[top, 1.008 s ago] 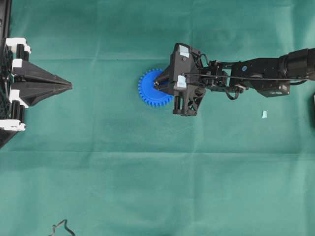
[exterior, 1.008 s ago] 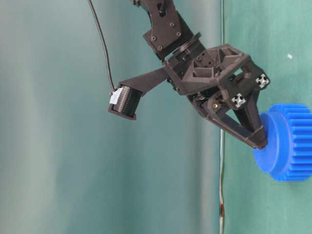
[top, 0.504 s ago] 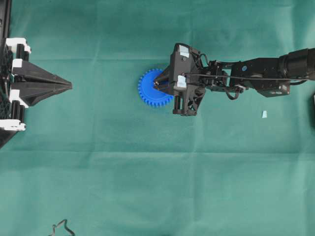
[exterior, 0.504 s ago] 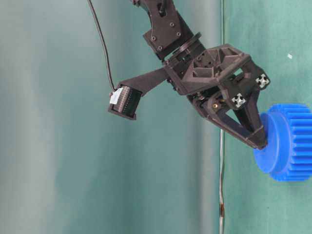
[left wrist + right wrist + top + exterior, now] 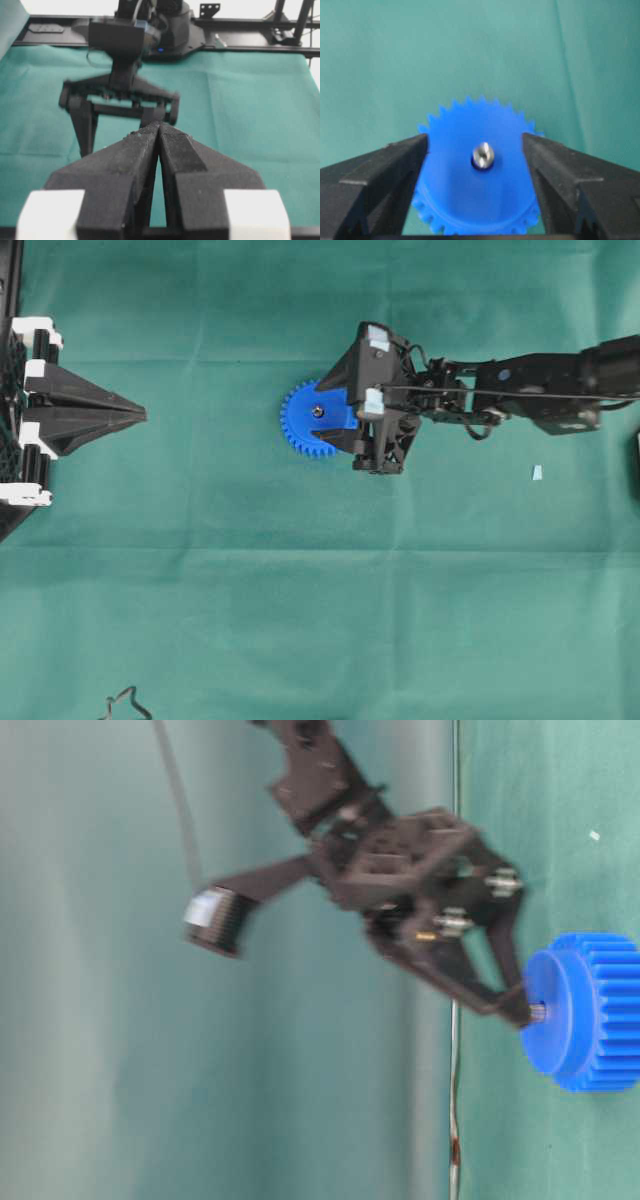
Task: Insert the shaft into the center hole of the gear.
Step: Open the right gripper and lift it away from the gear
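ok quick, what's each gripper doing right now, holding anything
left gripper: closed, holding nothing.
right gripper: open, fingers either side of the shaft standing in the gear, holding nothing.

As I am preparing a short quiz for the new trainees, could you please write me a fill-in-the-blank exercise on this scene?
1. The shaft stands in the center hole of the blue ____.
2. The right hand has its fingers ____, one on each side of the shaft.
3. The left hand is ____, far to the side of the gear.
4. The cloth under everything is ____.

Missing words: gear; open; shut; green
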